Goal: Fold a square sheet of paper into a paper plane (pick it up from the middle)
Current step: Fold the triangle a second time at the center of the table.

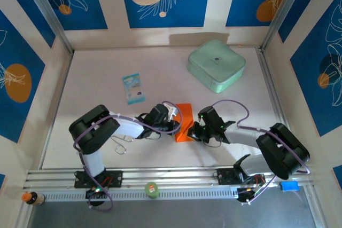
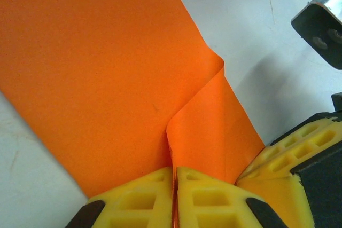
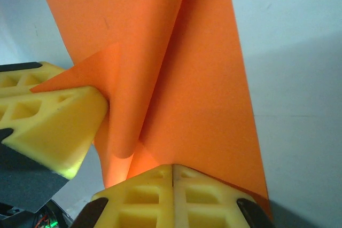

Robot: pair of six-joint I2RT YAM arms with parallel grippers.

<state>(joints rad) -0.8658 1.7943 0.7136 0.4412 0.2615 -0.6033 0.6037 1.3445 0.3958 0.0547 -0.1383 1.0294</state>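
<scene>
The left tool (image 2: 175, 172), pads pinching together on a raised fold of the orange sheet (image 2: 107, 68), is risking a tear or a crooked crease if it is pulling against the right tool (image 3: 172, 169), which is pressing down on the paper near its edge. The sheet is lying between the centre and the near edge of the surface (image 1: 96, 78), bridging both tools and buckling upward between them.

No words or numbers can be read; the packet (image 1: 133, 88) carries print too small to make out, and the green box (image 1: 216, 65) has a small dark mark on its lid, illegible
</scene>
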